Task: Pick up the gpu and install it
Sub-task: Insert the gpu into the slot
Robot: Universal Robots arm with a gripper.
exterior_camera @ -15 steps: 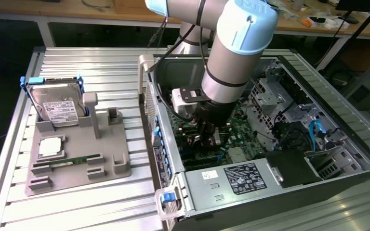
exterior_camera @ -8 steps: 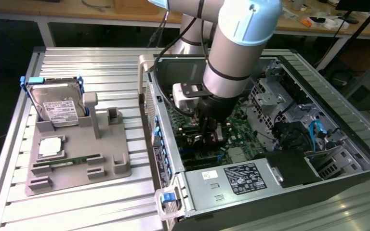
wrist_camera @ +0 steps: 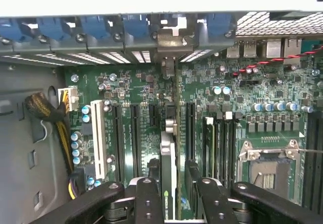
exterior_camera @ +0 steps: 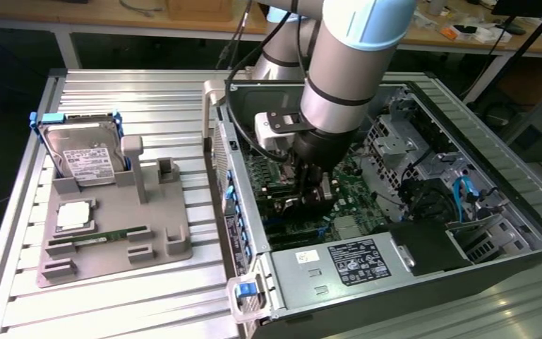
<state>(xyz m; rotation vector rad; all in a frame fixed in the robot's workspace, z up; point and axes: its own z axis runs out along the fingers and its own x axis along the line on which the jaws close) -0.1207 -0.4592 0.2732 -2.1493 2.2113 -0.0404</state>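
Workshop: wooden benches with cables and tools stand behind, and a ribbed metal table [exterior_camera: 111,311] carries everything for the work.
Computer case [exterior_camera: 497,176]: it lies on its side with the panel off, at the exterior view's right, so the arm can come from above to the boards inside.
Robot arm [exterior_camera: 346,63]: it reaches down steeply into the open case, with the wrist over the middle of the motherboard.
Grey holder [exterior_camera: 111,233]: it sits on the table at the exterior view's left and keeps spare parts upright or flat for easy picking.
Hard drive [exterior_camera: 82,159]: it stands tilted in the holder, well apart from the arm.
Motherboard [wrist_camera: 237,98]: green, with a row of long slots, and the empty processor socket [wrist_camera: 267,168] to one side.
Gpu [wrist_camera: 169,158]: seen edge-on in the wrist view, it stands upright over a slot, its bracket end pointing to the case's rear openings; I judge it is being seated.
Gripper [wrist_camera: 171,199]: the black fingers [wrist_camera: 147,204] stand on both sides of the thin card, part open, with a gap showing.
Memory stick [exterior_camera: 101,236]: slim and green, it lies in the holder.
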